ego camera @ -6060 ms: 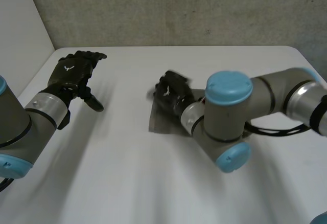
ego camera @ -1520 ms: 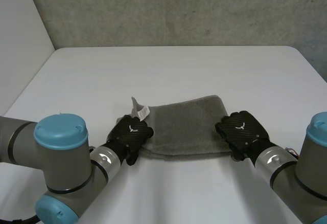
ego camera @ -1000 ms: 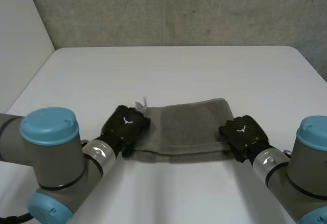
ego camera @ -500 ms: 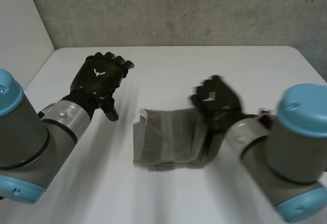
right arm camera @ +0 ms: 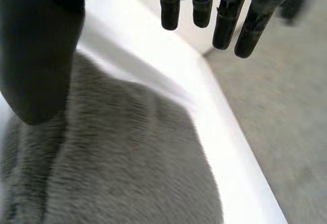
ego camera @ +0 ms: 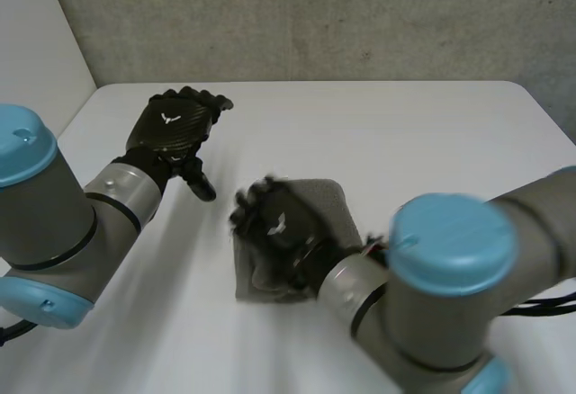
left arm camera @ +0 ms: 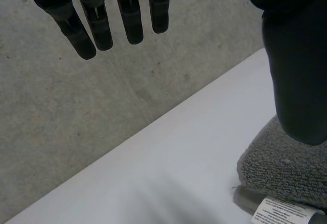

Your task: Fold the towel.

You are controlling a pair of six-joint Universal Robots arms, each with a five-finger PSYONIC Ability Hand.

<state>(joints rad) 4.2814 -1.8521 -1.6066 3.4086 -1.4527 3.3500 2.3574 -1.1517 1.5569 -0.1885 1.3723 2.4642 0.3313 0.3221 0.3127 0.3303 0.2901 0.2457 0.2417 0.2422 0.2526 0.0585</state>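
At the left of the white table (ego camera: 423, 133), the left hand (ego camera: 169, 130) is held raised, well apart from the towel. Its fingers (left arm camera: 130, 14) are kept straight and spread from the thumb, with nothing grasped. Near the table's middle the grey towel (ego camera: 331, 203) is laid folded into a compact, roughly square bundle (so no clear long axis can be made out). One rounded corner is turned toward the far wall. A white label (left arm camera: 280, 213) is seen sticking out beneath its folded edge. The right hand (ego camera: 277, 225) is held over the towel's left part, its fingers (right arm camera: 225, 17) straight and parted from the thumb, with nothing gripped. Whether the cloth is touched cannot be told. The right arm (ego camera: 450, 277) is extended in from the right.
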